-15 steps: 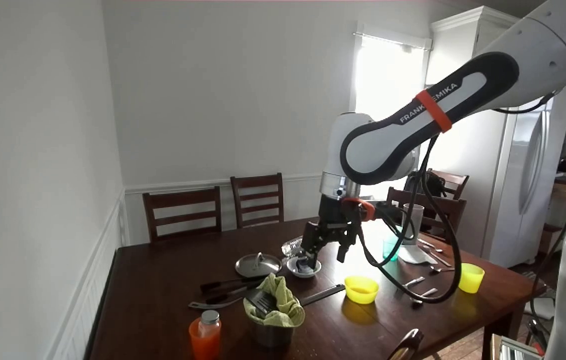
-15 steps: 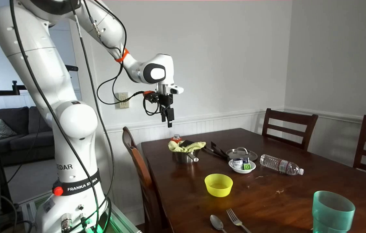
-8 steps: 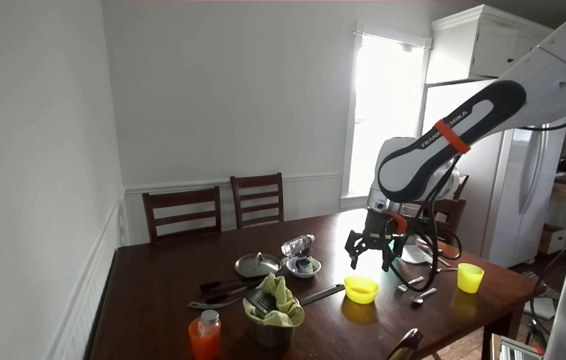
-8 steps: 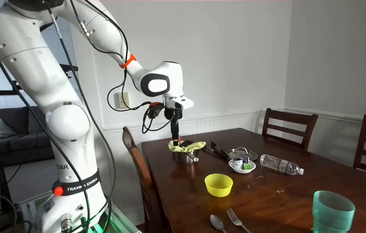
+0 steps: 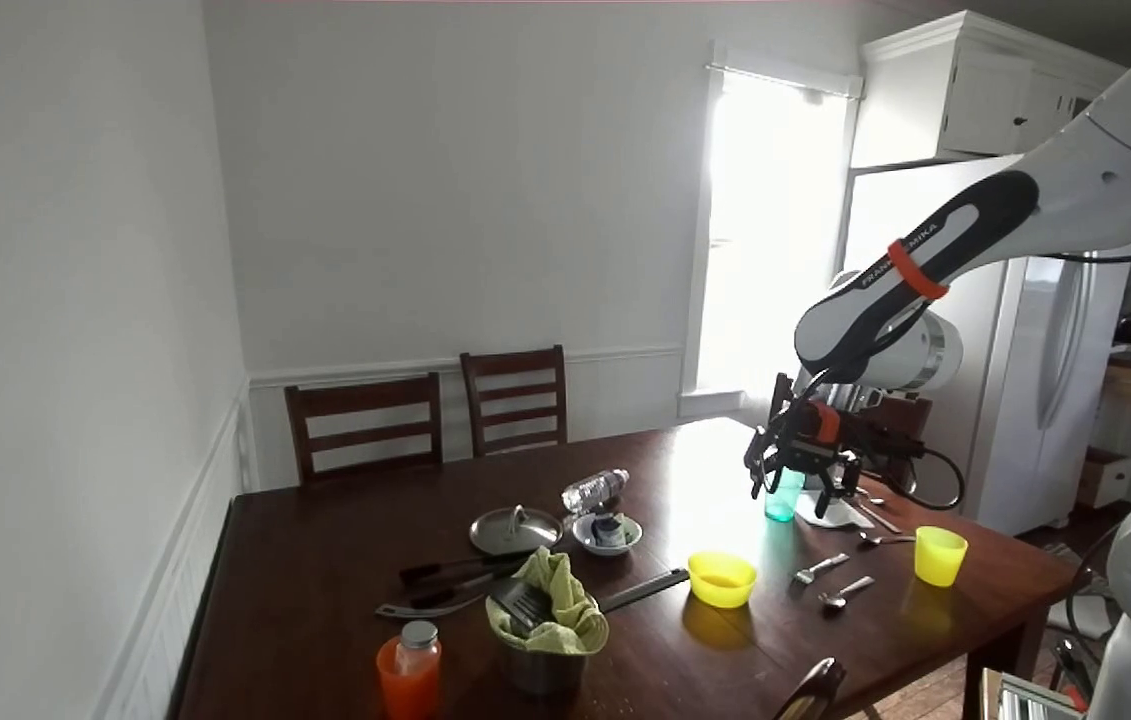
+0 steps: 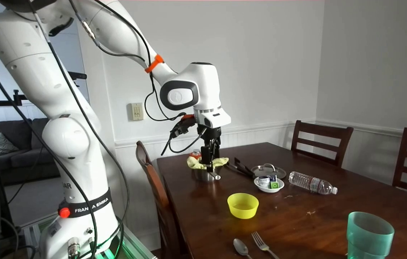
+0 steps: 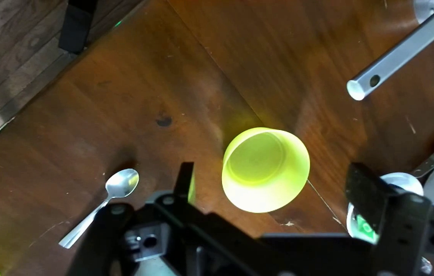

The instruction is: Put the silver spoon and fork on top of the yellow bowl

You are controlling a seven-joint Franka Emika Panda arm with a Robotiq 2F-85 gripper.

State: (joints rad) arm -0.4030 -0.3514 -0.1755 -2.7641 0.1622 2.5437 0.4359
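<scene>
One silver metal spoon (image 6: 240,247) and one silver metal fork (image 6: 261,243) lie near the low, round yellow plastic bowl (image 6: 243,210) on the brown wooden table (image 6: 297,233) in an exterior view; in an exterior view, the black claw (image 5: 789,500) hangs above the table; in the wrist view, its fingers (image 7: 368,197) stand wide apart, the bowl visible between them.

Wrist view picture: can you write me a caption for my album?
A yellow bowl and a silver spoon on the brown table, below the open gripper.
</scene>
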